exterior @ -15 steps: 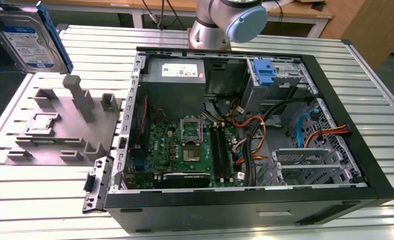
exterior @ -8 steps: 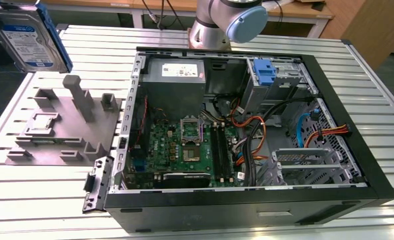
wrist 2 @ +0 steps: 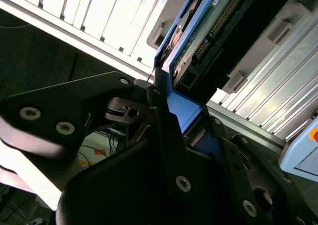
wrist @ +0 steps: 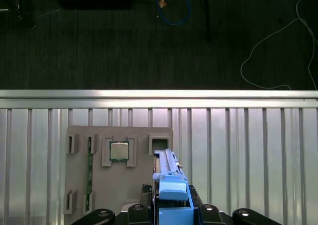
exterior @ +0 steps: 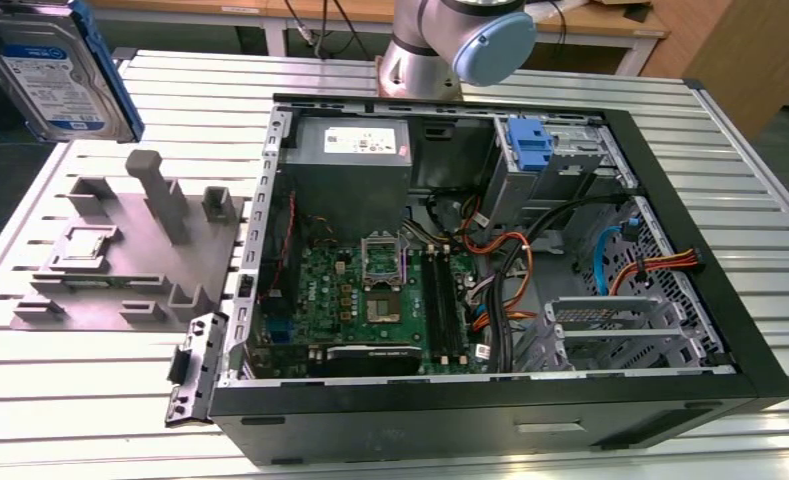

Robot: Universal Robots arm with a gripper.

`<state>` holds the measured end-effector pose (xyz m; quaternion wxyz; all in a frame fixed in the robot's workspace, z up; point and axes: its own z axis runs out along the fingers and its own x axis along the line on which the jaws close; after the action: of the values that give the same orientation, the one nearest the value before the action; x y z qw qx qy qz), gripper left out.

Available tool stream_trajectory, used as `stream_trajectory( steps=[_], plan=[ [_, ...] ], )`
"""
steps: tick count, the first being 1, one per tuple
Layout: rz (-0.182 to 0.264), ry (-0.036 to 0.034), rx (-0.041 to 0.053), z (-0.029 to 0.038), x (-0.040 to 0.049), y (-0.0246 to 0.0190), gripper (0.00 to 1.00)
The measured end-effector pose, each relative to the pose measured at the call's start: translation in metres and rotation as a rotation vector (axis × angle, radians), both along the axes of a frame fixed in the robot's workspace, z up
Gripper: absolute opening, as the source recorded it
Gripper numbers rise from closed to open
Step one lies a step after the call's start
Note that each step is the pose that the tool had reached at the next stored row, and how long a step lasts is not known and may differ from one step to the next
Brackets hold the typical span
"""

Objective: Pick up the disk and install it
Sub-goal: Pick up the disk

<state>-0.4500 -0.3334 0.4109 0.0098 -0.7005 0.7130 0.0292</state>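
One open computer case point(exterior: 501, 250) is taking up most of the slatted table point(exterior: 754, 200), and we are holding the disk point(exterior: 50, 75) well apart from it, high at the exterior view's left, above the grey fixture point(exterior: 127, 250). Our gripper point(wrist 2: 171, 108) is clamping the disk's blue carrier at one end, its long axis running straight out from the jaws, while cables point(exterior: 508, 300) are crowding the case's drive side.

I note upright posts point(exterior: 155, 190) on the grey fixture point(exterior: 94, 270), frame left in the exterior view. In the open case point(exterior: 748, 320), cables point(exterior: 508, 300) crowd the centre; the drive cage point(exterior: 621, 315), lower right, lies open from above.
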Motion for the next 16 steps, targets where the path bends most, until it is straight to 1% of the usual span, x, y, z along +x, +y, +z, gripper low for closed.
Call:
stream_trajectory(
  steps=[8, 16],
  plan=[
    [0.0, 0.0001, 0.0, 0.0027, 0.0, 0.0, 0.37],
    [0.0, 0.0001, 0.0, 0.0038, 0.0, 0.0, 0.37]
  ],
)
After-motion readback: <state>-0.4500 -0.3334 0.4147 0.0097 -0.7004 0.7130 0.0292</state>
